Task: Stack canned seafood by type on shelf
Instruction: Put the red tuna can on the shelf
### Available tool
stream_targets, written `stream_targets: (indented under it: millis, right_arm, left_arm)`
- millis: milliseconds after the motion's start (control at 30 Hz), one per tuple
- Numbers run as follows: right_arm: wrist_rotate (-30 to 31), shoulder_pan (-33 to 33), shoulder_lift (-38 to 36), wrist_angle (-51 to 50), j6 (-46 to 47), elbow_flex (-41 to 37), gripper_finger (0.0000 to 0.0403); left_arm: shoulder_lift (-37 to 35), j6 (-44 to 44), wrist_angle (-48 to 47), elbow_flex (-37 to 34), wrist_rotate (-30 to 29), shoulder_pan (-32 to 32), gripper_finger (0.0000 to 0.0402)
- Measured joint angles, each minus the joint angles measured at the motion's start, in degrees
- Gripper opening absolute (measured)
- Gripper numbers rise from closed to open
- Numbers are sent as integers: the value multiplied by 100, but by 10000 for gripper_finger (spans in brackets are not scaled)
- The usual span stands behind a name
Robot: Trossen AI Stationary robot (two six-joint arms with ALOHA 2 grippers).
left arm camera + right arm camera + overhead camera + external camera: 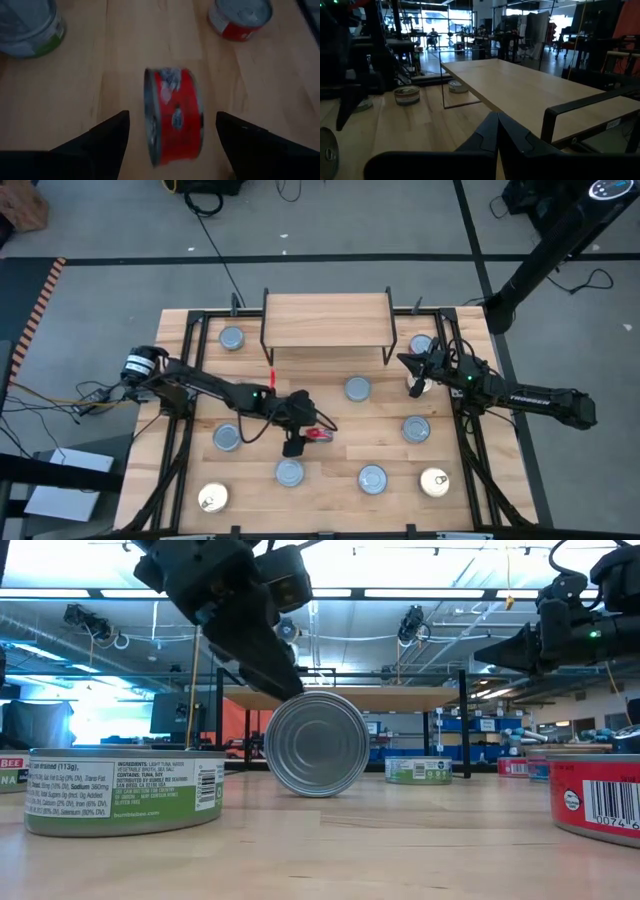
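Note:
A red-labelled tin (175, 117) stands on its edge on the table, between the open fingers of my left gripper (172, 116), which touch neither side of it. In the low view its silver end (317, 743) faces the camera under the left gripper (285, 675). From above, this tin (321, 436) lies near the table's middle. The shelf (327, 320) stands at the far edge with a bare top. My right gripper (405, 362) hovers shut at the shelf's right front corner, level with the shelf top (520, 92), holding nothing.
Other tins lie flat across the table: silver ones (357, 388), (416, 428), (227, 437), (290, 472), (372, 478), (232, 337), (422, 345), gold ones (434, 481), (213, 498). A green-labelled tin (125, 790) and a red one (600, 795) sit near the front edge.

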Motion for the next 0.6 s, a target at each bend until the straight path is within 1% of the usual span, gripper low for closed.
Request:
stream_targets:
  millis: [267,400,500,600]
  right_arm:
    - [6,0,17,73,-1,0,19]
    - [5,0,50,105,-2,1,19]
    - [3,0,61,109,0,-1,19]
    - [3,0,63,115,0,0,19]
  left_arm:
    - [298,-2,169,0,-20,-28,301]
    - [310,132,312,0,-20,-29,298]
    - [310,152,314,0,-20,-28,286]
    - [308,155,310,0,-20,-28,260]
